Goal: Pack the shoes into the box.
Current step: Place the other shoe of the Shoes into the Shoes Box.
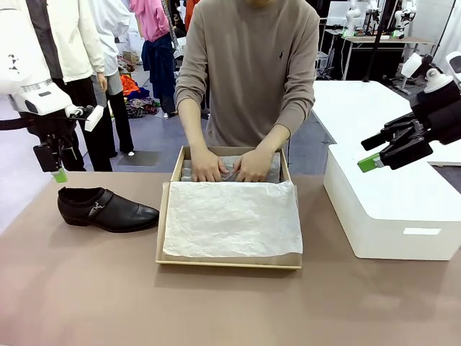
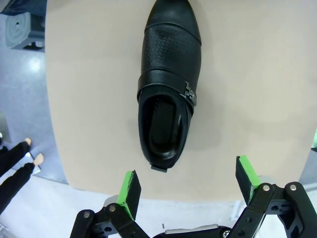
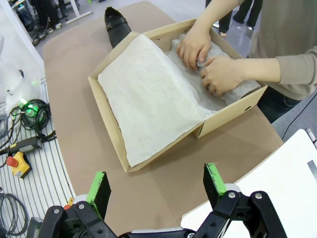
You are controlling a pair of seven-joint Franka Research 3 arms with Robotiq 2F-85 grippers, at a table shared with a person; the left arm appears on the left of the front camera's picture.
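One glossy black shoe [image 1: 108,209] with a side buckle lies on the table left of the box [image 1: 166,216]. The tan cardboard box has its lid folded flat toward me, with white tissue paper [image 1: 230,216] spread over it. A person's hands [image 1: 232,166] press crumpled tissue into the far compartment. My left gripper [image 1: 56,171] hangs open above the table's left edge; in the left wrist view it [image 2: 190,186] hovers above the shoe [image 2: 168,89], behind the heel. My right gripper [image 1: 374,153] is open in the air over a white box; it [image 3: 156,186] faces the cardboard box [image 3: 106,114].
A bigger white box [image 1: 392,209] stands on the table at the right, under my right gripper. Bare brown tabletop [image 1: 216,303] lies in front of the cardboard box. Cables and a yellow emergency stop button [image 3: 19,163] lie beside the table.
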